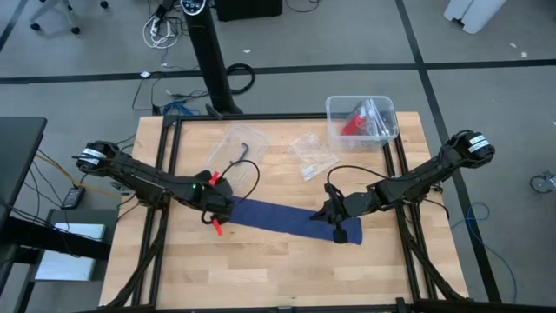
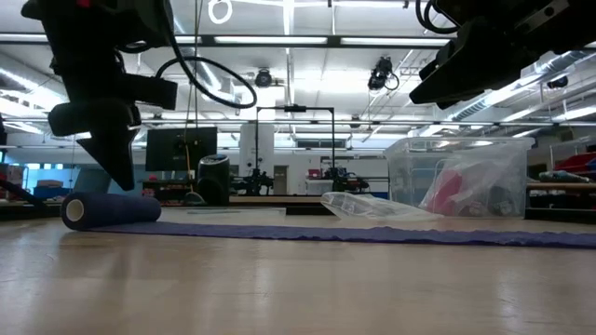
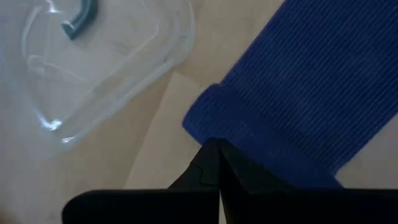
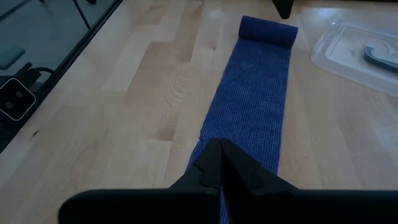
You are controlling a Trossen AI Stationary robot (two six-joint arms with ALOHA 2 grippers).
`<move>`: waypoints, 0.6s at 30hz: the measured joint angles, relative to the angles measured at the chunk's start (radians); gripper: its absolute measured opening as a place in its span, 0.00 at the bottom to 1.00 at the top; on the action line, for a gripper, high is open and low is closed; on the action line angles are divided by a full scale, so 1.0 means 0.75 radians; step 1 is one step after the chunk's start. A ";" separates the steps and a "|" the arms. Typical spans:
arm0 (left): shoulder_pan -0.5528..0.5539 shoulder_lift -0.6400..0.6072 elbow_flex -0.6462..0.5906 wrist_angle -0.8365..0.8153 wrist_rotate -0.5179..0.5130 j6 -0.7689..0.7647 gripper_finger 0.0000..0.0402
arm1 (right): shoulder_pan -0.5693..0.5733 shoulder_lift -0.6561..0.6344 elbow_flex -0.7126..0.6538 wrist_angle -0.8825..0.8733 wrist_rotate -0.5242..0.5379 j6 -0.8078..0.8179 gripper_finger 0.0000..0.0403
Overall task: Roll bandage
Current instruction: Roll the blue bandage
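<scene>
The bandage (image 1: 287, 219) lies flat across the table's (image 1: 261, 261) middle. The low view shows its little rolled end (image 2: 110, 210). The left gripper (image 3: 219, 163) hangs over that roll, fingers pressed together. The right gripper (image 4: 220, 163), also pressed together, hangs over the bandage's far end.

The bandage (image 1: 282, 217) is a long strip of dark navy ribbed fabric, lying flat across the middle of the wooden tabletop (image 1: 261, 269). Its left end is wound into a small tight roll (image 4: 268, 30) resting on its side; the rest stretches out unrolled toward the right.
</scene>
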 joint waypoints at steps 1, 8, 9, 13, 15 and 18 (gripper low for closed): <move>0.000 0.000 -0.009 0.014 0.005 -0.002 0.00 | 0.000 0.000 0.000 0.000 0.000 0.000 0.00; 0.000 0.000 -0.029 0.085 0.029 0.005 0.00 | 0.000 0.000 0.000 0.000 0.000 -0.005 0.00; 0.000 0.001 -0.029 0.104 0.030 0.006 0.00 | 0.000 0.000 0.000 0.000 0.000 -0.006 0.00; 0.000 0.041 -0.028 0.160 0.028 0.043 0.00 | 0.000 0.000 0.000 0.000 0.000 -0.006 0.00; -0.001 0.077 -0.024 0.218 0.025 0.074 0.00 | 0.000 0.000 0.000 -0.001 0.000 -0.007 0.00; -0.001 0.135 -0.023 0.351 0.032 0.141 0.00 | 0.000 0.000 0.000 -0.001 0.000 -0.007 0.00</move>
